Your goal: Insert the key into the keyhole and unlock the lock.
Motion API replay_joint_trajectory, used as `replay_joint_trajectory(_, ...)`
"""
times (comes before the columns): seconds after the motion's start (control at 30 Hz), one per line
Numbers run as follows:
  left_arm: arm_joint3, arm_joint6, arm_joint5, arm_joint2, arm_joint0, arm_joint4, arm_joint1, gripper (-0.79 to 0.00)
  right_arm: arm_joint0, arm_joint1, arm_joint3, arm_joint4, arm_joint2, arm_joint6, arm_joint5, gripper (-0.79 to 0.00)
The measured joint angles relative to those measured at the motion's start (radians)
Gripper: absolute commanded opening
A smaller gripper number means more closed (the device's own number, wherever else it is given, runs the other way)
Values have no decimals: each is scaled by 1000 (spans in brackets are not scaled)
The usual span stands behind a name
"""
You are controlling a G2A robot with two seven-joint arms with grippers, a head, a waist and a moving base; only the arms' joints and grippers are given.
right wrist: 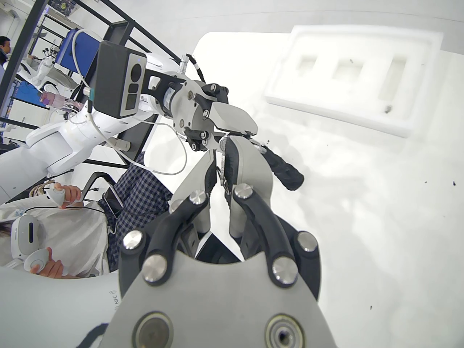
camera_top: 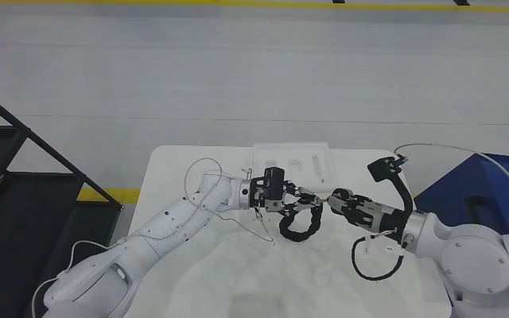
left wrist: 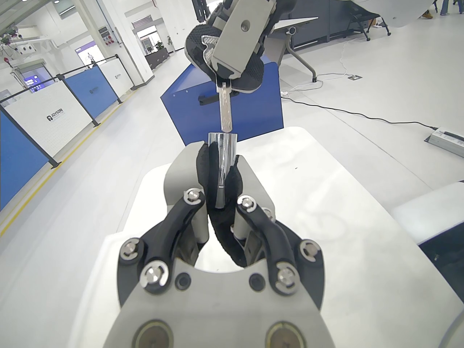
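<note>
Key (left wrist: 225, 110): pinched in right hand (left wrist: 227, 74), tip meeting the lock's end
Cable lock (left wrist: 222, 153): clamped in left hand (left wrist: 218, 177), above desk (left wrist: 326, 201)

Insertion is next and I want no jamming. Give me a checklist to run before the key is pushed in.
1. Left jaws shut on the lock cylinder: ok.
2. Right jaws shut on the key: ok.
3. Key in line with the cylinder: ok, by the left wrist view.
4. Tip at the cylinder's end: ok.
5. Tip inside the keyhole: cannot tell.
6. Cable loop hanging clear of the key: ok.
</note>
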Motion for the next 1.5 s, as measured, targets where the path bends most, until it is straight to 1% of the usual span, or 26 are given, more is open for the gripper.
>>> replay_joint_trajectory(0.9,-15,-13,3,-44,24,59,-16,-785,28,3,16,-16,-39,2,29,-785)
replay_joint_trajectory(1.13,-22,-11,7,-60,32,74,-16,-785,40,3,16,-26,-51,8,51,-785)
replay_joint_trajectory(1.3,-28,-12,2,-70,39,81,-16,-785,44,2,18,-21,-57,-11,50,-785)
replay_joint_trajectory(1.5,-10,1,13,-78,55,61,-21,-785,38,3,0,-39,-56,-19,63,-785)
